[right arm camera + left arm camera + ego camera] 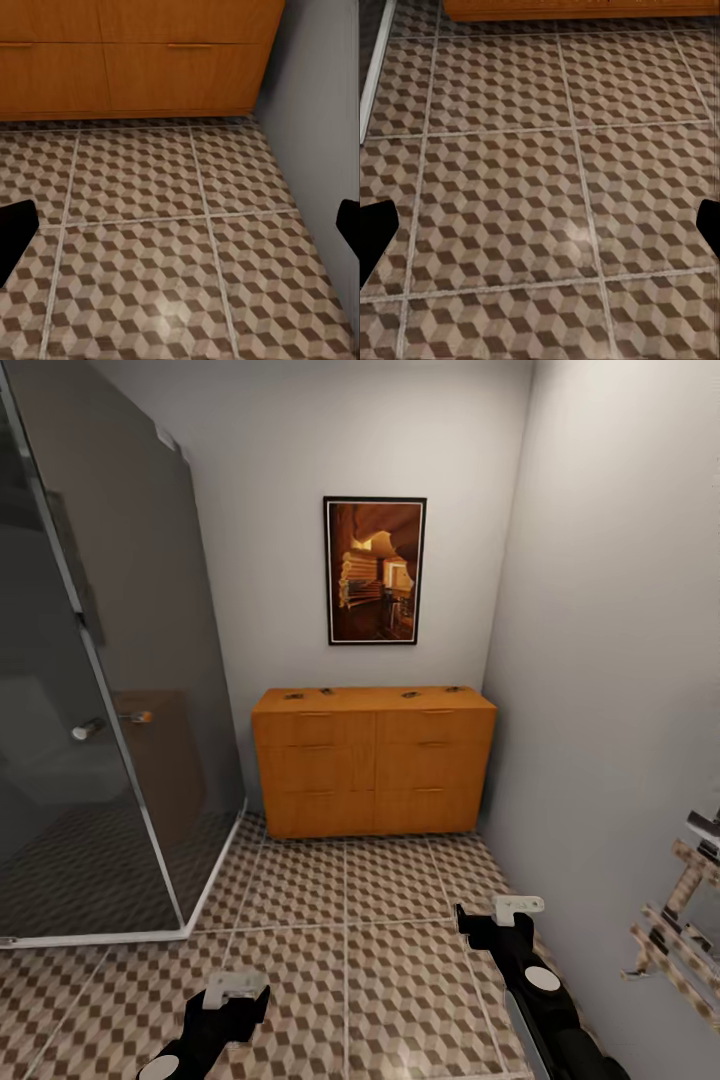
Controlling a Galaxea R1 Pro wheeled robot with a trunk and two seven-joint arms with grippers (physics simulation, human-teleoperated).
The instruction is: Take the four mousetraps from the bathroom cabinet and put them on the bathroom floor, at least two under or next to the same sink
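The orange-brown cabinet (373,770) stands against the far wall, its drawers closed. On its flat top lie several mousetraps, tiny dark-and-brown slabs: one pair toward the left (293,696) (325,691), another pair toward the right (410,694) (453,689). The cube-patterned bathroom floor (345,920) stretches between me and the cabinet. My left gripper (235,990) hangs low over the tiles, open and empty, its fingers (375,232) spread wide. My right gripper (518,907) is also open and empty, nearer the right wall, and the right wrist view has the cabinet's lower drawers (135,60). The sink is out of view.
A dark glass shower enclosure (100,710) with a chrome handle (88,729) and a white base rail fills the left side. A grey wall (620,660) closes the right, with a patterned rack-like object (680,930) at its lower edge. A framed picture (375,570) hangs above the cabinet.
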